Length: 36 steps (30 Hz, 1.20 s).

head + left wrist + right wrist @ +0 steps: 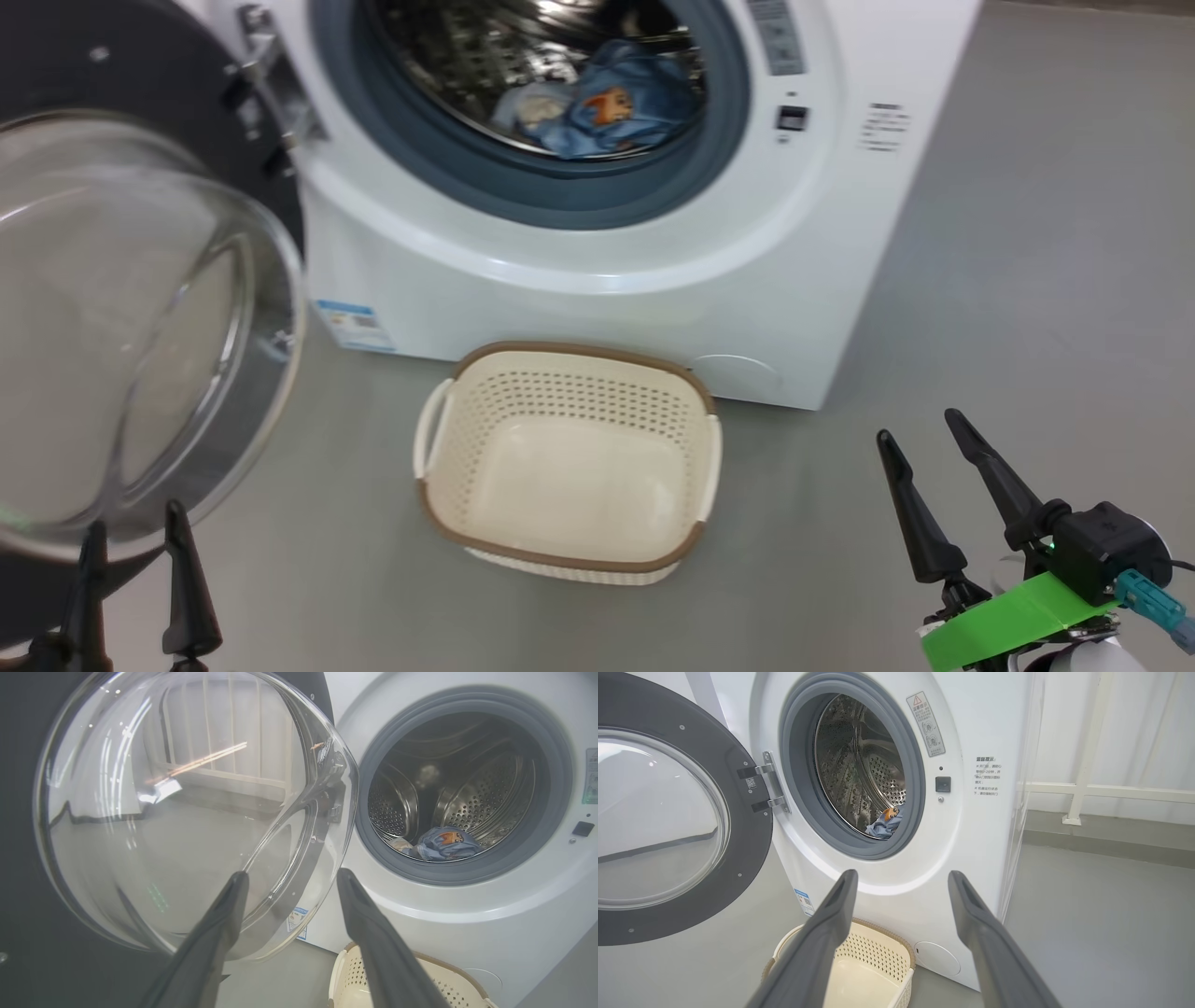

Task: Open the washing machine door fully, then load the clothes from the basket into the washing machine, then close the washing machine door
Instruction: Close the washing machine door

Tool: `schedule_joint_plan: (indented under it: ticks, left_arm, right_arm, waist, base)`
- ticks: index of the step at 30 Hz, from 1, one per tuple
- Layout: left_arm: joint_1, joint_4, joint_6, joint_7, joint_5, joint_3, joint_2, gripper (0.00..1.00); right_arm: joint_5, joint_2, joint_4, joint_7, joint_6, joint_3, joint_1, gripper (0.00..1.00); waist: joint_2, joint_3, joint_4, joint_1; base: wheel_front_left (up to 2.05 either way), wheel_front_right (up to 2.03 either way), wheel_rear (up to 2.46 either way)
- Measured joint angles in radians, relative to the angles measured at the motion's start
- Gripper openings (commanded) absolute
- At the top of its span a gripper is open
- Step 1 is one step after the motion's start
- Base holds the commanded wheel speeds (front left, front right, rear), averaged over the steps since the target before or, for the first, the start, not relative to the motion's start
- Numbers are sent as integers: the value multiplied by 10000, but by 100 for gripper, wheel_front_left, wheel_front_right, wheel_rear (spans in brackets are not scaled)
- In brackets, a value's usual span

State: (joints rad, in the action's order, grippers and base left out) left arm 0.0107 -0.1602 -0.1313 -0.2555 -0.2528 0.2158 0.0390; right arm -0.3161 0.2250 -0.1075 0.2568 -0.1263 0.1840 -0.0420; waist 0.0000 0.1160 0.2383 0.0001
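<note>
**Washing machine door (pixel 131 308) swung wide, clothes (pixel 597 112) in the drum (pixel 467 56)**

Left pincer (pixel 133 521) hangs low, fingers apart and free, close before the door's glass bowl. Right pincer (pixel 918 427), fingers likewise apart and free, hovers above the floor (pixel 980 308) to the right of the basket (pixel 569 351). That basket sits on the floor just in front of the washing machine (pixel 579 299), its pale bottom in plain sight. Beyond it, the blue bundle rests at the bottom of the steel drum, behind the grey seal (pixel 523 191)
</note>
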Motion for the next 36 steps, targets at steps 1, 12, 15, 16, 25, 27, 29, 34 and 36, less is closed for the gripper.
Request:
schedule_joint_plan:
  ticks: [1,12,15,16,25,27,29,34,36]
  left_arm:
    - [-8,36,2,0,-27,2,-4,100]
    - [-217,347,230,0,-244,-81,-21,100]
    - [-354,468,353,0,-282,-125,-21,100]
    - [-384,487,370,0,-288,-142,-23,100]
    - [-398,625,543,0,-389,-182,-25,100]
    - [-412,660,546,0,-389,-186,-25,100]
    - [-415,694,571,0,-389,-186,-25,100]
    - [-429,771,621,0,-389,-196,-25,100]
    - [-433,796,635,0,-451,-201,-25,100]
  right_arm:
    - [0,17,0,-2,0,23,-1,100]
    - [-12,221,-19,0,0,201,-137,100]
    - [-12,240,-33,0,0,284,-140,100]
    - [-12,242,-40,0,0,293,-140,100]
    - [-13,251,-67,0,0,345,-202,100]
    - [-13,251,-67,0,0,345,-202,100]
    - [-13,251,-67,0,0,347,-202,100]
    - [-13,251,-65,0,0,349,-202,100]
    - [-13,251,-65,0,0,353,-202,100]
  waist:
    - [0,7,136,0]
    - [0,103,1483,0]
    - [0,127,1763,0]
    - [0,135,1845,0]
    - [0,145,2262,0]
    - [0,125,2291,0]
    - [0,112,2308,0]
    - [0,122,2332,0]
    - [0,143,2340,0]
  base:
    - [0,0,0]
    - [0,0,0]
    - [0,0,0]
    - [0,0,0]
    - [0,0,0]
    - [0,0,0]
    - [0,0,0]
    - [0,0,0]
    - [0,0,0]
